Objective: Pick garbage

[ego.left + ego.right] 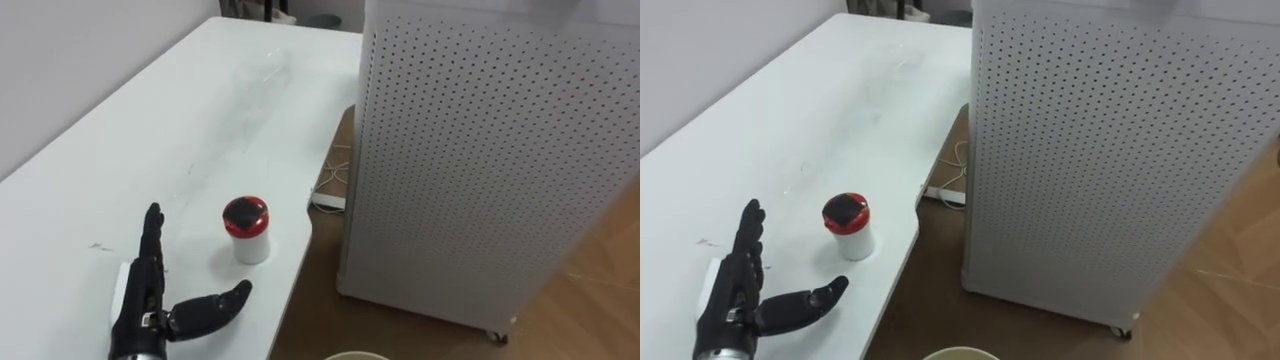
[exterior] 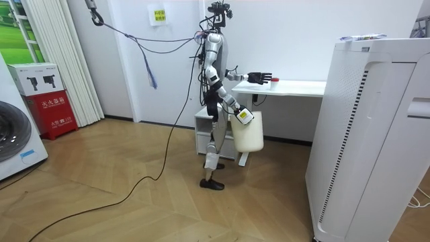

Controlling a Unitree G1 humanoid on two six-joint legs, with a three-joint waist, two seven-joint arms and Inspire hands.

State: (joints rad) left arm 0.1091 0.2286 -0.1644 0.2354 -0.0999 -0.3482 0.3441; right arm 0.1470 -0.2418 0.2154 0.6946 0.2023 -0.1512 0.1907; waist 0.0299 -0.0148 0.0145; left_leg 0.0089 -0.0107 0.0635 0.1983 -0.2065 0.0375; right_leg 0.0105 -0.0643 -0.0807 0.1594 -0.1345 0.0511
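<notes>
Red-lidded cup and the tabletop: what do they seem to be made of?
Cup: likely plastic or coated paper, matte white wall. Its red lid looks glossy, probably plastic, judging by the sheen on top. Tabletop: smooth white laminate by the look, faintly reflective with light scuffs.

indoor test room, part home, part lab. herringbone wood floor (image 2: 134, 195) across lower frame of room view. washing machine (image 2: 12, 138) at left edge, stacked cartons (image 2: 41, 94) just beside it, pale vertical blinds (image 2: 64, 60) upper left. plain white wall (image 2: 302, 33) at back, white table (image 2: 302, 87) right of centre. tall white perforated cabinet (image 1: 490, 150) on right of eye view.
</notes>
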